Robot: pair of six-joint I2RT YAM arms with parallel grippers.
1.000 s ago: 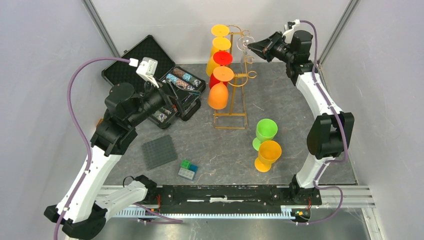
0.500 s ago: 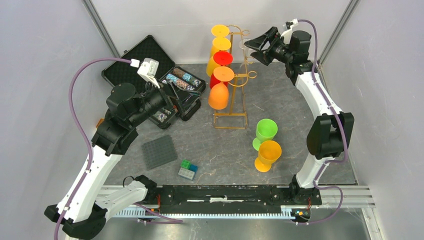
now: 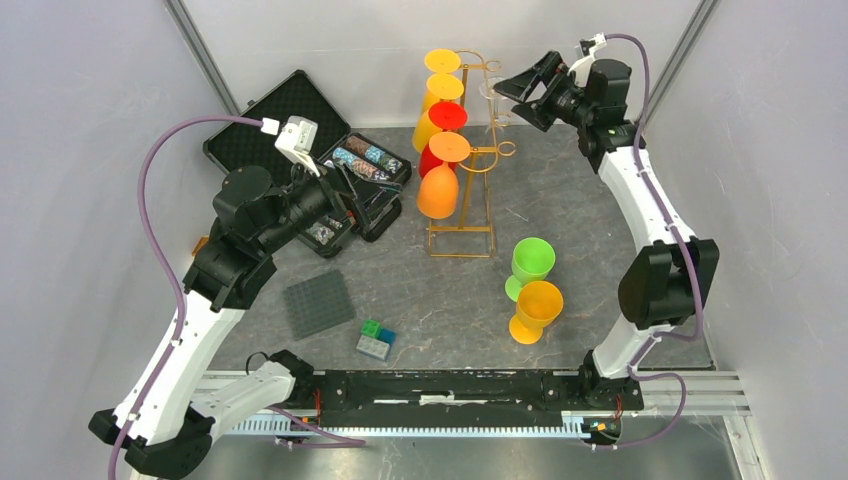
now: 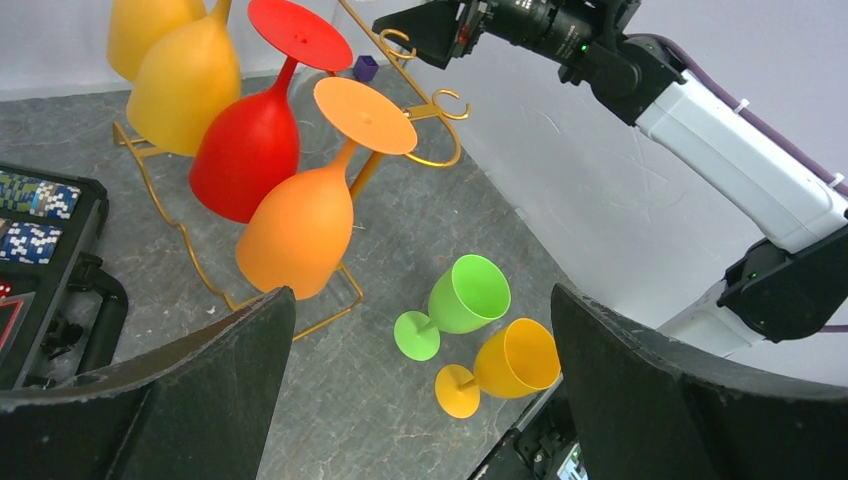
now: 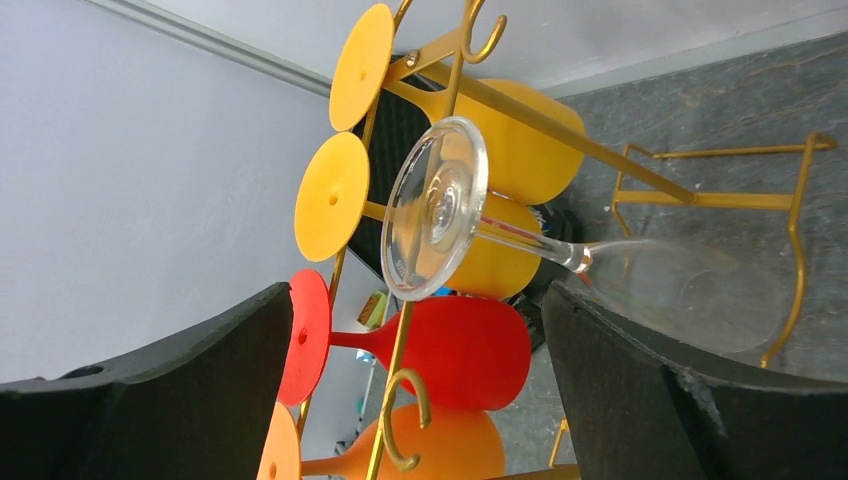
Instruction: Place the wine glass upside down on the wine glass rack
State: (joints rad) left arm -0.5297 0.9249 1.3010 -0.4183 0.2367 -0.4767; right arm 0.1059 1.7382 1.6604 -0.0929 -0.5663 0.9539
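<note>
From above, the wine glass rack (image 3: pixel 489 200) stands at the far middle of the counter (image 3: pixel 600 260). The clear wine glass (image 3: pixel 492 96) hangs bowl down at the rack's top right. The right hand (image 3: pixel 521 93) is just right of it, wide open and empty. The left hand (image 3: pixel 345 195) is well left of the rack, over an open black case (image 3: pixel 290 105) holding small coloured pieces.

In the left wrist view, that hand is also spread and empty. A green glass (image 4: pixel 462 300) and a yellow glass (image 4: pixel 510 360) stand in front of the rack.

In the right wrist view, the glass lies straight ahead. Its foot is nearest the hand and its stem points away. The fingers (image 5: pixel 150 400) flank it without touching. I judge a straight retreat is next.
</note>
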